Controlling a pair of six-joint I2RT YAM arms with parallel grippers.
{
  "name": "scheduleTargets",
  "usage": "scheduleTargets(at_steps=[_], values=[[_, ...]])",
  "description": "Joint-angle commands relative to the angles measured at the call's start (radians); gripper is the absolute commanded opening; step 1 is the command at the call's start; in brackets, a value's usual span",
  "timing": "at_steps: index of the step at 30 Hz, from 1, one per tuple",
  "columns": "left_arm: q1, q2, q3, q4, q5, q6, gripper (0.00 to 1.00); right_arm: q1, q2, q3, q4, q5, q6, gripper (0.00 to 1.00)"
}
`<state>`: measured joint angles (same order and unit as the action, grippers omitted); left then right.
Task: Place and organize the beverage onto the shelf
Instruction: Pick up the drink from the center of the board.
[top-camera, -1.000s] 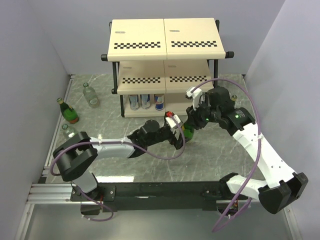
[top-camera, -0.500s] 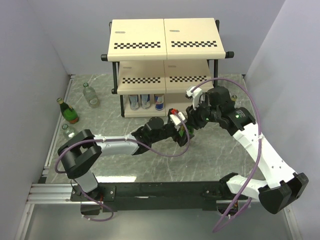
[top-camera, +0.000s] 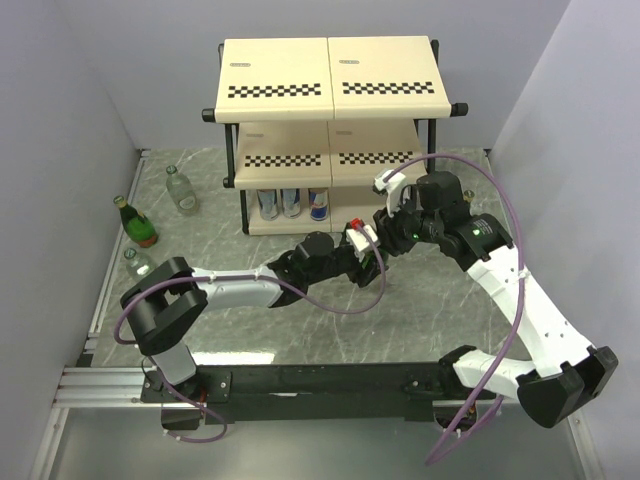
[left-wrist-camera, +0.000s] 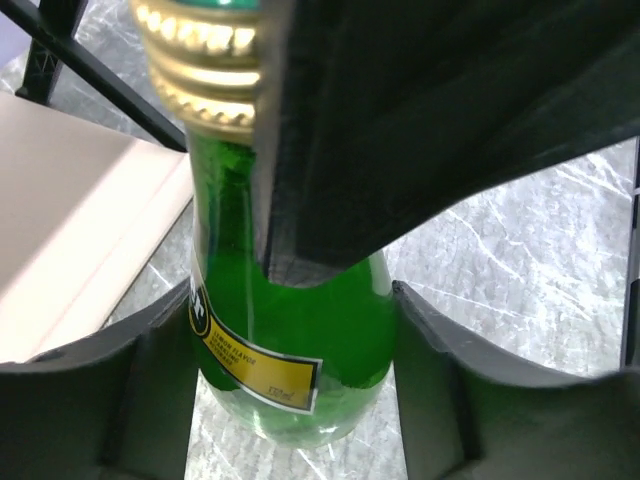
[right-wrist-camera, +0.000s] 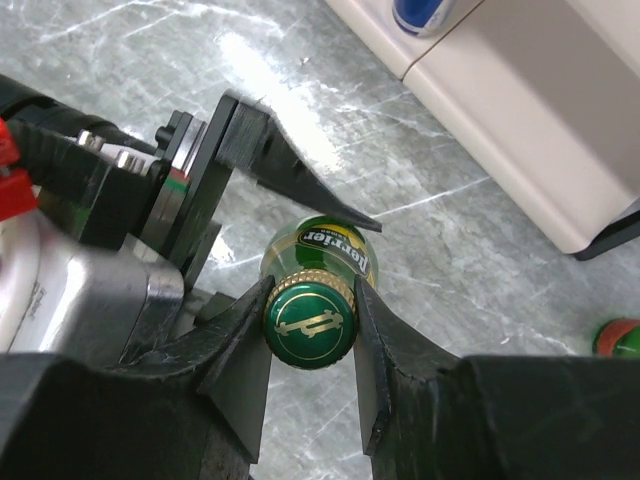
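obstacle: shelf (top-camera: 330, 70) beside green bottle (left-wrist-camera: 290, 350), far side | room: tabletop (top-camera: 440, 300) on near side

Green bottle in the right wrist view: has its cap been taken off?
No: the green bottle wears its gold-edged green cap, which the right gripper clamps from both sides.

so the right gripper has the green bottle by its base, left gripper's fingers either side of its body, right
Not the base: the right gripper grips the green bottle by its cap, per the right wrist view. The left gripper does have a finger either side of its body.
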<state>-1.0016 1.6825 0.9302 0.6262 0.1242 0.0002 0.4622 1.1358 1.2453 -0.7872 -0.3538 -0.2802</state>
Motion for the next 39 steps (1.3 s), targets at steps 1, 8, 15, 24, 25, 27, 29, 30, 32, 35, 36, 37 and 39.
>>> scheduleTargets(at_steps=[1, 8, 15, 24, 25, 27, 29, 30, 32, 35, 36, 37, 39], values=[[-0.002, 0.009, 0.053, -0.005, 0.009, 0.024, 0.35, 0.009, -0.022, 0.075, 0.098, -0.027, 0.004, 0.00], [-0.002, -0.033, 0.026, 0.013, 0.035, 0.006, 0.00, 0.009, -0.019, 0.072, 0.103, -0.033, 0.010, 0.03], [0.000, -0.092, -0.030, 0.076, 0.040, -0.081, 0.00, 0.009, -0.024, 0.085, 0.100, -0.027, 0.013, 0.64], [0.003, -0.147, -0.083, 0.076, 0.023, -0.089, 0.00, 0.009, -0.071, 0.109, 0.082, -0.016, 0.010, 0.83], [0.003, -0.155, -0.093, 0.075, 0.022, -0.088, 0.00, 0.007, -0.082, 0.111, 0.080, -0.008, 0.009, 0.83], [0.003, -0.181, -0.105, 0.075, 0.011, -0.088, 0.00, 0.007, -0.097, 0.111, 0.080, 0.007, 0.007, 0.84], [0.003, -0.214, -0.116, 0.066, 0.003, -0.086, 0.00, 0.003, -0.123, 0.114, 0.083, 0.039, 0.006, 0.84], [0.003, -0.225, -0.119, 0.052, 0.003, -0.077, 0.00, -0.002, -0.134, 0.112, 0.088, 0.055, 0.007, 0.84], [0.003, -0.265, -0.114, 0.015, -0.006, -0.071, 0.00, -0.032, -0.162, 0.100, 0.112, 0.105, 0.015, 0.85], [0.003, -0.331, -0.094, -0.074, -0.043, -0.049, 0.00, -0.144, -0.182, 0.066, 0.153, 0.130, 0.053, 0.85], [0.003, -0.349, -0.087, -0.101, -0.055, -0.039, 0.00, -0.183, -0.183, 0.054, 0.163, 0.109, 0.067, 0.85], [0.003, -0.366, -0.061, -0.161, -0.081, -0.036, 0.00, -0.219, -0.189, 0.039, 0.172, 0.080, 0.075, 0.85], [0.004, -0.411, -0.021, -0.242, -0.107, -0.026, 0.00, -0.310, -0.192, -0.004, 0.204, 0.033, 0.094, 0.85]])
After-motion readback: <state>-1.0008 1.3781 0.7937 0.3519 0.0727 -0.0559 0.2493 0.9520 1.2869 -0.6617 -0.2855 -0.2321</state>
